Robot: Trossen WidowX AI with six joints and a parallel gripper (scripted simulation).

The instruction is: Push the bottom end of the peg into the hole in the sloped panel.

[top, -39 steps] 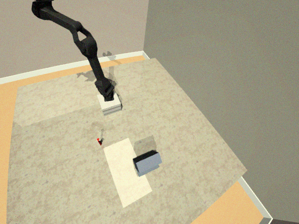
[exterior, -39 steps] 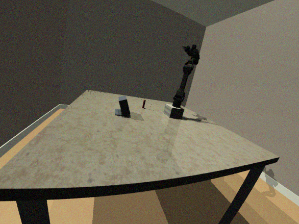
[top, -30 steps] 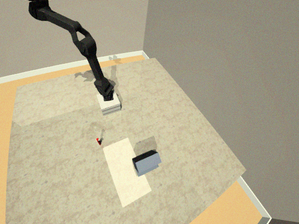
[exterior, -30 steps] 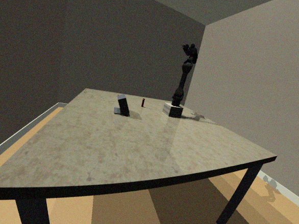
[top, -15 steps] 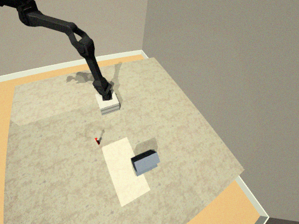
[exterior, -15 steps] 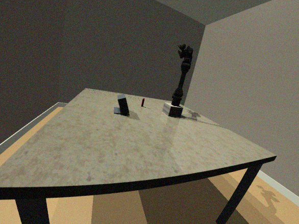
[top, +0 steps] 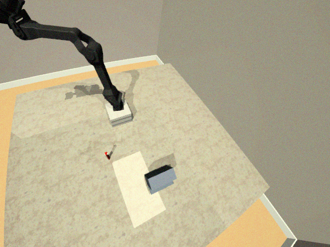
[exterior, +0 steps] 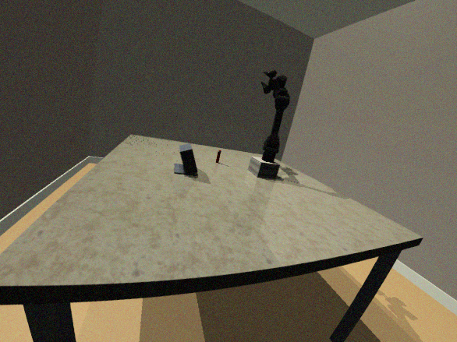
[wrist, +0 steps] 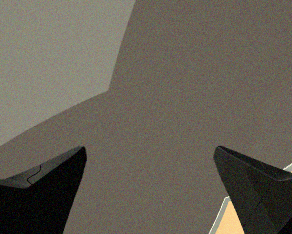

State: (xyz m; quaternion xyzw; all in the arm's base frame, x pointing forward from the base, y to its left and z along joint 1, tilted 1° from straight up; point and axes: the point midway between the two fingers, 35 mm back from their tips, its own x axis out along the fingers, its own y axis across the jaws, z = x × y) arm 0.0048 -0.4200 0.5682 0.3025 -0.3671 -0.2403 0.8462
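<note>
Black claw wide open above the table, red peg standing below it

The black two-fingered claw (exterior: 265, 80) (wrist: 152, 153) is spread wide, with nothing between its fingers. The exterior view shows it high over the table, at the top of the black jointed arm (exterior: 278, 120) (top: 104, 75). From above, the forearm runs off toward the upper left corner, and the fingertips cannot be made out there. The wrist view gives the clearest look at the two dark, tapering fingers, one on each side, with plain wall behind the gap; neither peg nor panel appears in it.

Well below the claw, the small red peg (top: 107, 155) (exterior: 218, 156) stands upright on the speckled beige stone-look table (top: 70, 179) (exterior: 156, 225), apart from the claw. The top view picks out its bright red upper end and its shadow; the exterior view shows its slim upright side.

Beyond the peg from the claw, also far below it, is the blue-grey sloped panel block (top: 161, 179) (exterior: 189, 160). The top view shows it beside a pale, bright rectangle (top: 132, 191) on the table, which the exterior view does not make out. The hole cannot be made out in any view.

Beneath the arm, a white-topped block with grey-striped sides (top: 121, 120) (exterior: 263, 168) carries its base.
</note>
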